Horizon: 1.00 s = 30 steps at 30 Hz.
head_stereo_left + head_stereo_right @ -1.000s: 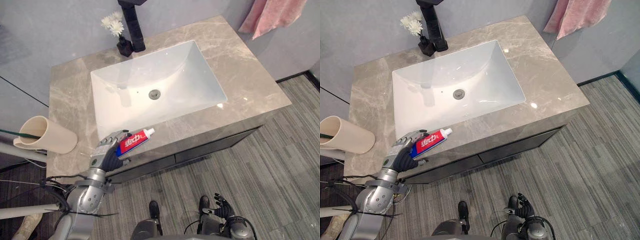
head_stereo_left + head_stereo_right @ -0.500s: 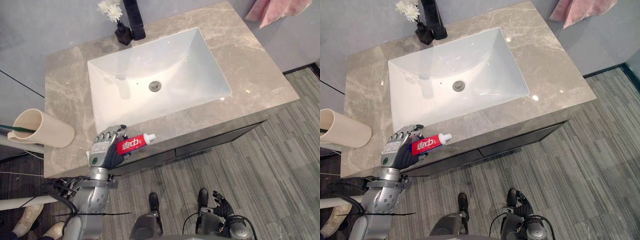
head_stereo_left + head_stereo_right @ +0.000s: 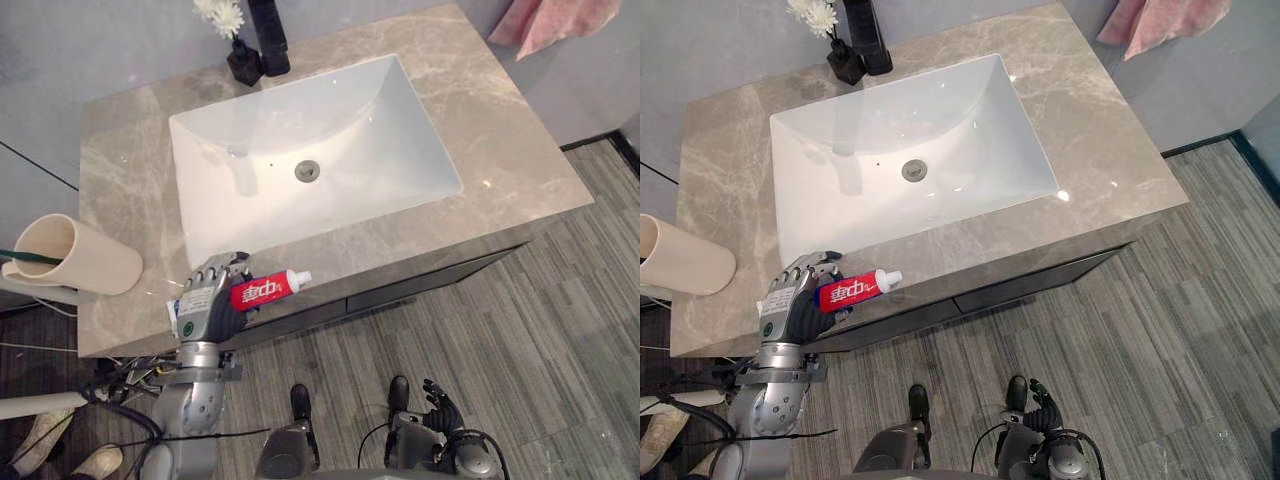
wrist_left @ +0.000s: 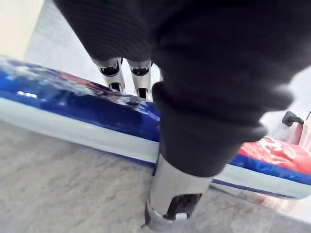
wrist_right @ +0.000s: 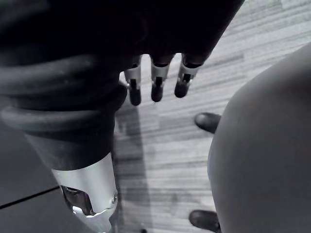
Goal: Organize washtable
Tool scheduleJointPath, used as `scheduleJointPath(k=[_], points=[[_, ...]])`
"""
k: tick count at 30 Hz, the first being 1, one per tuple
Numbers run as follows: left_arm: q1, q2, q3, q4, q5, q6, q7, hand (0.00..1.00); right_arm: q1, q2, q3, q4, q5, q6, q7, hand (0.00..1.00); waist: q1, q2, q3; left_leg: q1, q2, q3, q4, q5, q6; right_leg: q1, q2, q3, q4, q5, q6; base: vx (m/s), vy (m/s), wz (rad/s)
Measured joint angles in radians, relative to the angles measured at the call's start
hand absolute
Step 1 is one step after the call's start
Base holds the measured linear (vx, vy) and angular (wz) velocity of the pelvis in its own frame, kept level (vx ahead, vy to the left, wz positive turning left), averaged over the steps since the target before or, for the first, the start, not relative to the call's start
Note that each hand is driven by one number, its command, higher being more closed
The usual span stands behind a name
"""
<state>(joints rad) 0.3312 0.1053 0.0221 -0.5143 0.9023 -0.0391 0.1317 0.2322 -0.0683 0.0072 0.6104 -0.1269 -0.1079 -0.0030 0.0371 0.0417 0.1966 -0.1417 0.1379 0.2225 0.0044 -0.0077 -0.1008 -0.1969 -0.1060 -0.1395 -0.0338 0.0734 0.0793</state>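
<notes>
- The whole view has slid a bit, but that's just the head moving. The counter [image 3: 500,150] and sink [image 3: 350,130] haven't budged.
- The cup [image 3: 85,258] is unmoved at the counter's left edge, so I'd guess it's the drop-off and it's still waiting.
- Left hand [image 3: 205,300] is still clamped round the tube, over the front edge.
- Right hand [image 3: 440,405] hangs low, fingers loose.
- The tube [image 3: 265,290] now sits more level, cap pointing right.

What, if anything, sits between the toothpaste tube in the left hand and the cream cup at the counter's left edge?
Nothing visible. The left hand grips the toothpaste tube at the counter's front edge, and just bare marble countertop lies between it and the cream cup. The sink is off that path.
</notes>
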Motion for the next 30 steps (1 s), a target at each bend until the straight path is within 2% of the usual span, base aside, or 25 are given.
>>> scheduleJointPath(k=[11,13,14,17,23,30], points=[[0.042,-0.096,-0.012,-0.065,-0.127,0.034,0.059,1.0,0.0,0.0,0.001,0.032,0.011,-0.02,-0.019,0.0,0.006,-0.009,0.003,0.004,0.002,0.0,0.006,0.001,-0.001,0.003,0.001,0.0,0.009,0.0,-0.002,0.0,0.0,0.0],[0.034,-0.107,-0.006,-0.118,-0.15,0.034,0.1,1.0,0.0,0.0,0.001,0.034,0.011,-0.021,-0.02,0.0,0.007,-0.009,0.002,0.004,0.002,0.0,0.007,0.001,-0.001,0.004,0.001,0.0,0.01,0.0,-0.002,0.0,0.0,0.0],[0.007,-0.119,0.013,-0.199,-0.167,0.03,0.138,1.0,0.0,-0.001,0.001,0.036,0.012,-0.02,-0.02,0.0,0.008,-0.009,0.002,0.009,0.002,0.0,0.007,0.001,-0.001,0.01,0.0,0.0,0.01,0.0,-0.002,0.0,0.0,0.0],[-0.052,-0.12,0.03,-0.25,-0.188,0.016,0.172,1.0,-0.002,-0.001,0.001,0.046,0.017,-0.021,-0.021,0.0,0.008,-0.007,-0.007,0.019,0.001,-0.002,0.003,0.001,-0.001,0.02,0.0,-0.002,0.009,-0.002,-0.002,0.0,0.0,0.0],[-0.076,-0.121,0.015,-0.252,-0.225,0.008,0.175,1.0,-0.005,-0.002,0.001,0.058,0.019,-0.02,-0.021,0.0,0.006,-0.005,-0.022,0.02,0.001,-0.003,0.001,0.002,-0.002,0.02,0.002,-0.005,0.007,-0.002,-0.002,0.0,0.0,0.0],[-0.155,-0.119,-0.109,-0.246,-0.274,-0.014,0.173,1.0,-0.018,-0.006,0.001,0.112,0.019,-0.021,-0.021,0.0,0.006,0.0,-0.052,0.055,-0.002,-0.026,-0.007,0.002,-0.002,0.07,0.002,-0.025,-0.005,-0.006,0.001,0.01,-0.012,0.07]])
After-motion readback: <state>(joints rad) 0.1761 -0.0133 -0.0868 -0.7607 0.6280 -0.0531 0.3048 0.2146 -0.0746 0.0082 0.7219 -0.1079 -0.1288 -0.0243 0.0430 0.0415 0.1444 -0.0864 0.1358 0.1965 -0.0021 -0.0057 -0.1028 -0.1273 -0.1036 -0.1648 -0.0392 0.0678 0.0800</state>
